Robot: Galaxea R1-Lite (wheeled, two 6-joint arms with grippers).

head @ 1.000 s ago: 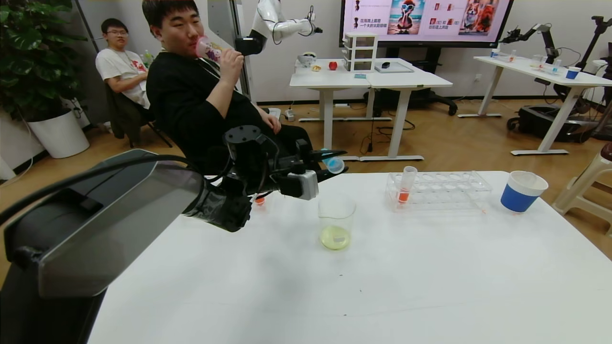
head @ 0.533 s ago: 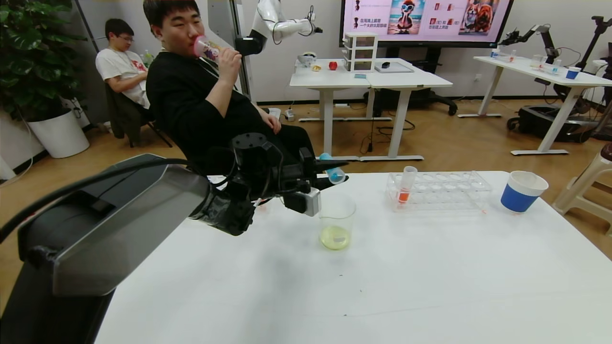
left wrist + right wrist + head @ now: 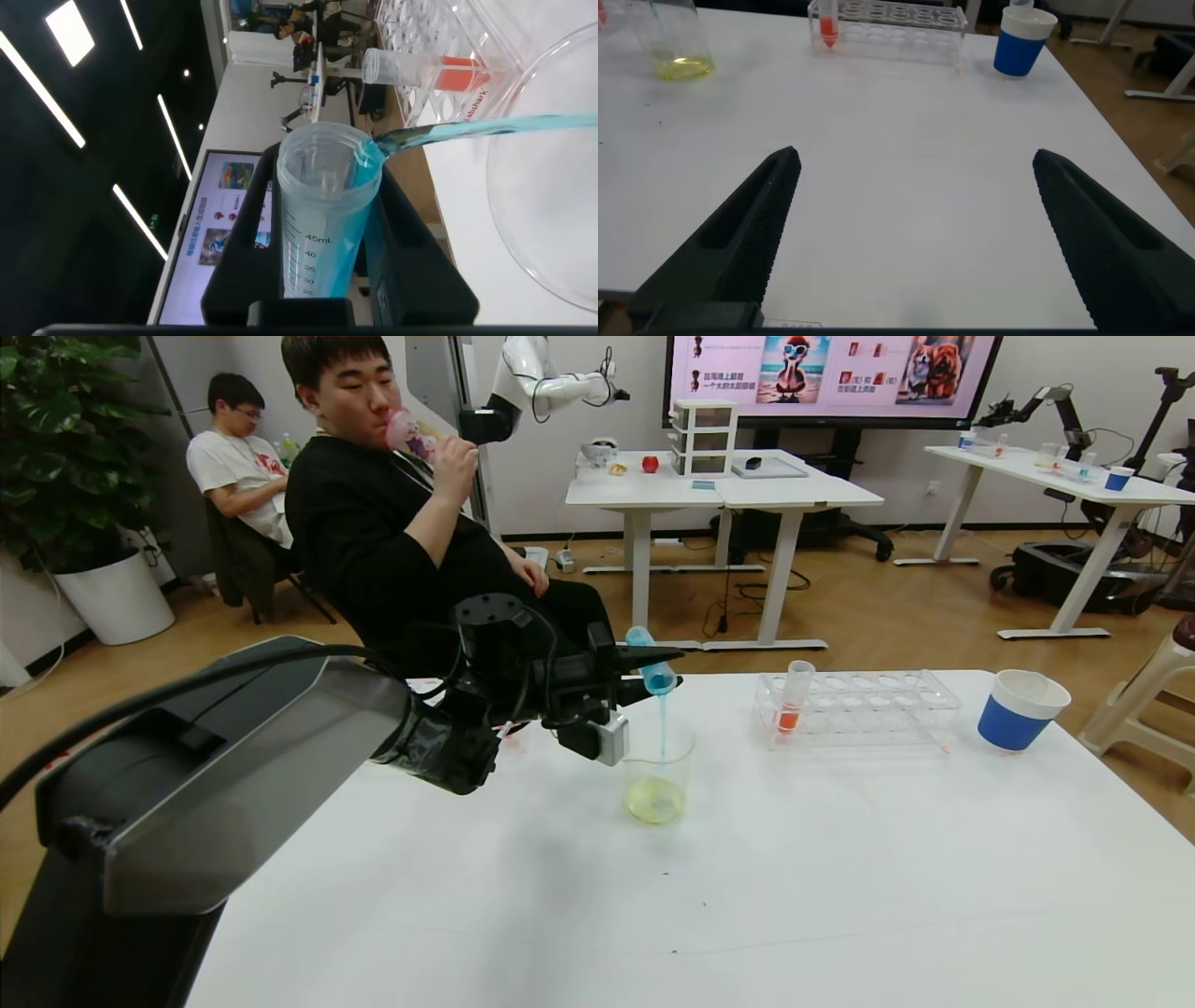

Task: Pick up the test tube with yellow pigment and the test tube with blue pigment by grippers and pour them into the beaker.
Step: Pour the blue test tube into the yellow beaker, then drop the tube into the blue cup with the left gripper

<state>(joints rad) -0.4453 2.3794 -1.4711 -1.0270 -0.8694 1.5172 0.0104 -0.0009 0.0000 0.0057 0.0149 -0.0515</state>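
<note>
Left end effector clamps the test tube with blue pigment, tipped, streaming into the beaker. Only its wrist view shows the tube's printed scale. Right end effector wide apart above the table.

Blue-pigment tube — "45mL", "40", "35"

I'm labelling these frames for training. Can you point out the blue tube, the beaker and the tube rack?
blue tube (image 3: 651, 663): head view, tilted body near its mouth.
beaker (image 3: 658, 775): head view, glass wall above the yellow liquid.
tube rack (image 3: 868, 709): head view, clear front wall.
</note>
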